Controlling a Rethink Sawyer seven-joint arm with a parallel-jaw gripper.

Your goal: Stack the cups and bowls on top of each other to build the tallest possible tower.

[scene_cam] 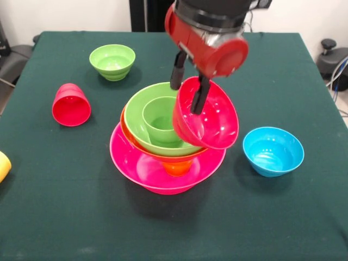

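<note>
Front view only. Tool (188, 89) pinches the rim of the small red bowl (209, 117), one finger inside and one outside. Bowl hangs tilted, mouth turned toward the right and the camera, over the right edge of the tower (163, 141).

Tower sits mid-bench: pink bowl (141, 166) as base, orange cup (178, 167) showing inside it under the large orange bowl (126, 128), large green bowl (138, 117) nested in that, green cup (160, 122) upright inside.

Loose items on the green cloth of the bench (54, 217): small green bowl (112, 61) far left, upright; red cup (70, 105) left, lying on its side; blue bowl (273, 151) right of the tower, upright; yellow cup (3, 166) cut off at the left edge.
</note>
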